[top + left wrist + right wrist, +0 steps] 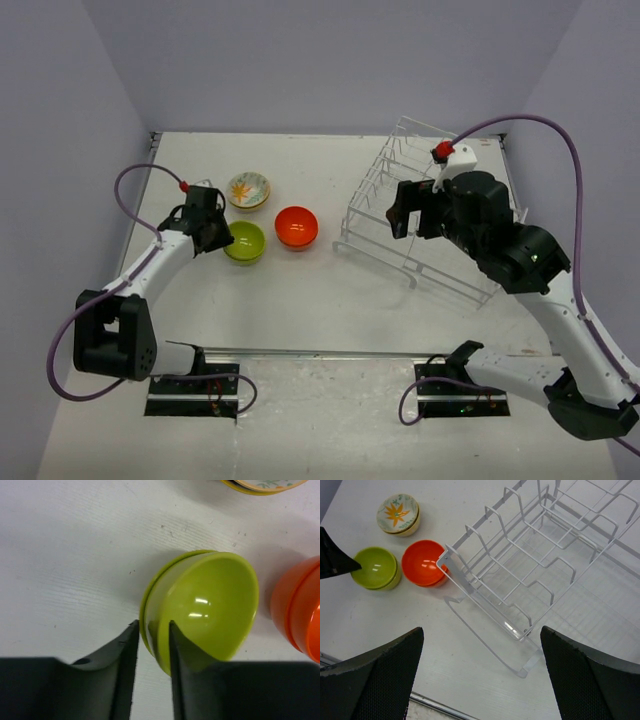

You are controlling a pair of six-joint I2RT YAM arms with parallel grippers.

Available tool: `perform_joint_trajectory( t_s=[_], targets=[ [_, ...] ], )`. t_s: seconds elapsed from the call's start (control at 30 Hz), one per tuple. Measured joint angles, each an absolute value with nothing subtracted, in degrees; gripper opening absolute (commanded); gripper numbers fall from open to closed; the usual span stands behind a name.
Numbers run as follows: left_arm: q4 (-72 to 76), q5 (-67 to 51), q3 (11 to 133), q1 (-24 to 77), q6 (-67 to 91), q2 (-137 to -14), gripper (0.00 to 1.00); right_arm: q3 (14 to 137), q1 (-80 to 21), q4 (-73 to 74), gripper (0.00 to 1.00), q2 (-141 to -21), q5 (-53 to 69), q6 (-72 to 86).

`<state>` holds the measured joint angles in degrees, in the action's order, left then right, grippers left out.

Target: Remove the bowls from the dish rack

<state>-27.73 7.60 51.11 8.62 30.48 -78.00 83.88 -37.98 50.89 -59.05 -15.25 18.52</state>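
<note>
A lime-green bowl (244,242) sits on the table, nested in a second green one (210,605). My left gripper (222,238) straddles its near rim, one finger (127,650) outside and the other inside, opening. An orange-red bowl (296,227) stands just to its right and a cream flowery bowl (248,190) behind it. The white wire dish rack (420,200) stands at the right with no bowl showing in it (520,575). My right gripper (403,215) hovers open and empty above the rack's near-left end (481,630).
The three bowl spots also show in the right wrist view: green (375,567), orange (422,562), cream (398,513). Grey walls enclose the table on three sides. A metal rail (320,353) runs along the near edge.
</note>
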Motion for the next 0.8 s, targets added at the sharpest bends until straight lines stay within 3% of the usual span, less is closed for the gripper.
perform_joint_trajectory(
  t_s=[0.1,0.3,0.33,0.37,0.53,0.8],
  targets=[
    [-27.81,7.31,51.11,8.51,30.48,-77.36,0.56,83.85,-37.98,50.89,0.99,-59.24,-15.25,18.31],
    [-29.95,6.61,51.68,8.36,30.46,-70.85,0.80,83.85,-37.98,50.89,0.99,-59.07,-15.33,17.96],
    [-31.05,6.55,52.23,8.36,30.41,-68.97,0.93,83.83,-37.95,50.89,0.99,-58.89,-15.38,17.96],
    [-32.21,6.57,53.08,8.36,30.06,-66.89,1.00,83.64,-37.98,50.74,0.99,-58.52,-15.53,17.98],
    [-38.65,8.34,62.67,8.36,27.14,-54.28,1.00,80.51,-37.95,50.52,0.99,-52.60,-20.78,18.87],
    [-43.81,20.34,70.22,8.36,23.38,-34.00,1.00,70.41,-37.91,49.15,0.99,-29.71,-33.74,19.22]
  ],
)
